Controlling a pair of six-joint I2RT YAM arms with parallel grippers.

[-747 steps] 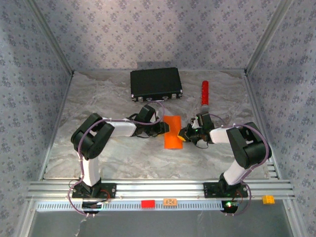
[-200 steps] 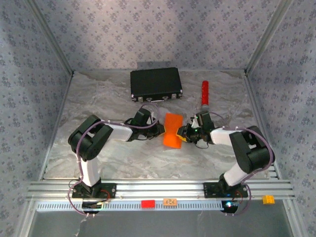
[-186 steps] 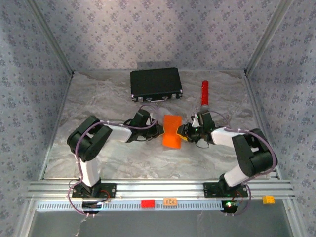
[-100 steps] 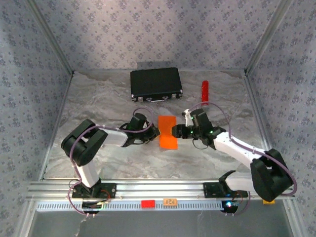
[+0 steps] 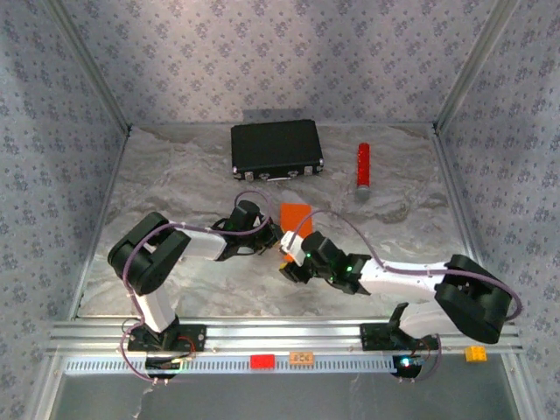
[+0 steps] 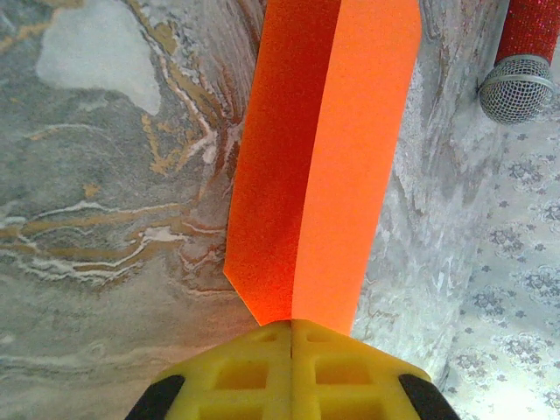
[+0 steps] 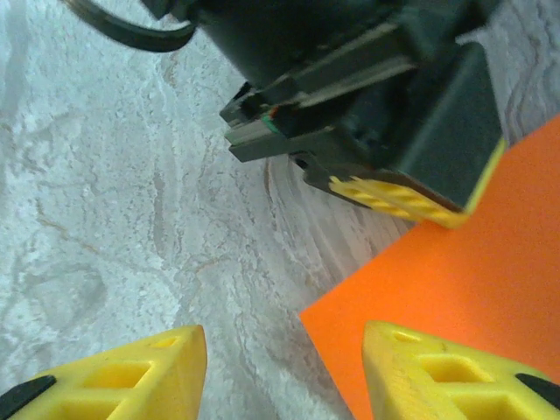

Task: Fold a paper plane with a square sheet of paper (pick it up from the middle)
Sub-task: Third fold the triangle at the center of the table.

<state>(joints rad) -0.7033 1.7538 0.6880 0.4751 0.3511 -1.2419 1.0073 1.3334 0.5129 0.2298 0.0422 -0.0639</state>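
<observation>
Fold in progress: left fingers [image 6: 254, 378] clenched on the orange paper [image 6: 324, 157], right fingers [image 7: 437, 372] released near its corner. Close them squarely on the edge, keeping the crease aligned.

Top external: fixed high behind both arm bases [image 5: 162, 337], angled down over the whole surface [image 5: 175, 175]. Left wrist: close, looking past the left gripper [image 6: 291, 325] along the orange paper [image 6: 324, 157]. Right wrist: very near the surface, facing that paper's edge and the left gripper.
</observation>
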